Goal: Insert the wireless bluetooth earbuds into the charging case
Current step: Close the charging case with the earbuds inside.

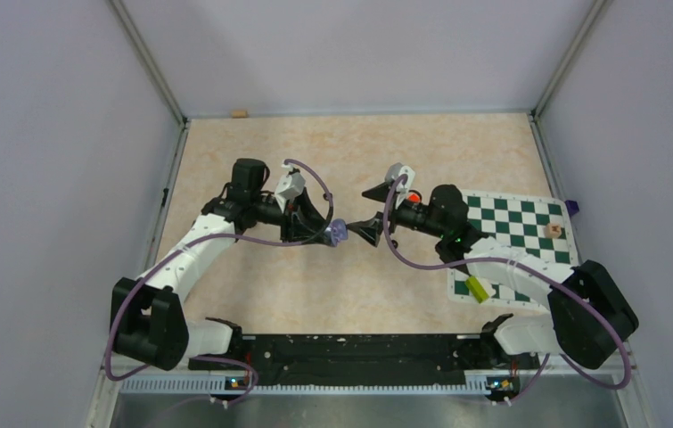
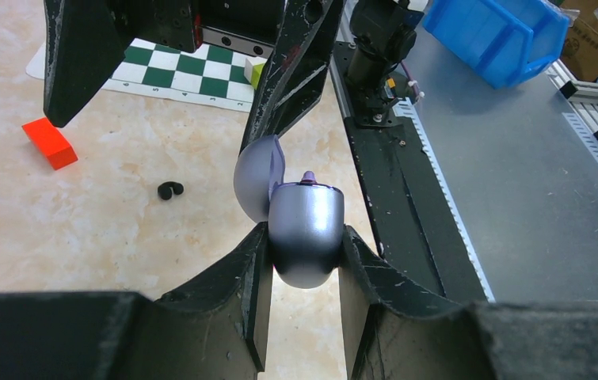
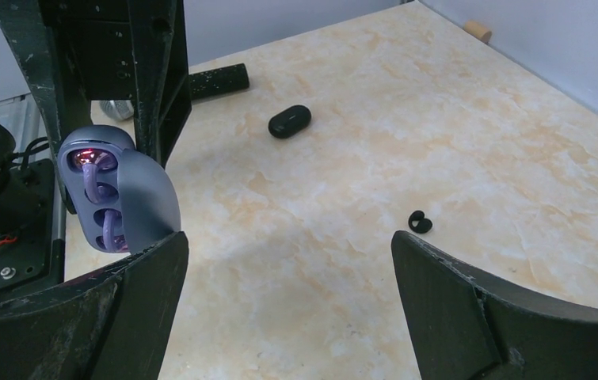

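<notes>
We are observing the left fingers [image 2: 240,285] clamping the lilac charging case [image 2: 305,229] by its two sides, over the middle of the tabletop [image 1: 404,143] and clear of its surface. The case lid [image 2: 254,176] is standing open, facing the right arm. Two lilac earbuds [image 3: 93,182] are sitting in its wells, one above the other, with a red light glowing at the upper one.

The right fingers [image 3: 145,293] are spreading wide and gripping nothing. They are hanging just beside the open case, and we cannot tell whether one of them is touching it.

One black earbud [image 2: 170,190] is lying on the tabletop near the red block [image 2: 50,143]. A closed black case [image 3: 289,121] is lying flat, well apart from that earbud. A chequered mat [image 1: 529,223] is lying along the right edge.
</notes>
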You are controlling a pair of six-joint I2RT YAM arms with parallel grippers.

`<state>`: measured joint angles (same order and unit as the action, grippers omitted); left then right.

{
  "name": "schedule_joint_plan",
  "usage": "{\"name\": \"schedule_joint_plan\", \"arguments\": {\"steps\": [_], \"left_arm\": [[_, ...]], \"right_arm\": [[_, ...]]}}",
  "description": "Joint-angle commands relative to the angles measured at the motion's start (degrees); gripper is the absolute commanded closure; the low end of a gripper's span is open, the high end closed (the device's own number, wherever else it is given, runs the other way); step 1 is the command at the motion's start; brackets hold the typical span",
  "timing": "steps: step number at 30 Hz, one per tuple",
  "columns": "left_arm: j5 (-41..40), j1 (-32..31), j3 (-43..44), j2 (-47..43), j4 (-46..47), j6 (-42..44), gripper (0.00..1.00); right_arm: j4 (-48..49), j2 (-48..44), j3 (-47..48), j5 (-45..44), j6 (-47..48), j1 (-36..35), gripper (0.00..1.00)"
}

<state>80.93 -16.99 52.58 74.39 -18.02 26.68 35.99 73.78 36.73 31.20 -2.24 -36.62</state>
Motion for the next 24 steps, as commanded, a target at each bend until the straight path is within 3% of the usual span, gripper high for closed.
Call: {"name": "schedule_joint_plan", "arguments": {"steps": [1,16,19,24], "left_arm": [[1.78,-0.32,-0.35,-1.12,1.71,0.39,1.0],[1.51,-0.32,-0.22,-1.24,1.77,0.22,1.0],[1.12,-0.32,-0.36,-1.2,1.76,0.26,1.0],[-1.06,-0.32,-0.39,-0.93,1.76,0.6,1.0]], "right_arm": [[4.17,0.21,0.59,4.54,-2.24,-1.17,0.01],[7.59,-0.59,-0.44,9.52,-4.57,-1.17,0.01],[4.12,-1.58,0.44,4.98,-1.08,-1.17,0.01],[-1.24,-4.08,2.22,-12.32,6.32,0.62,0.01]]}}
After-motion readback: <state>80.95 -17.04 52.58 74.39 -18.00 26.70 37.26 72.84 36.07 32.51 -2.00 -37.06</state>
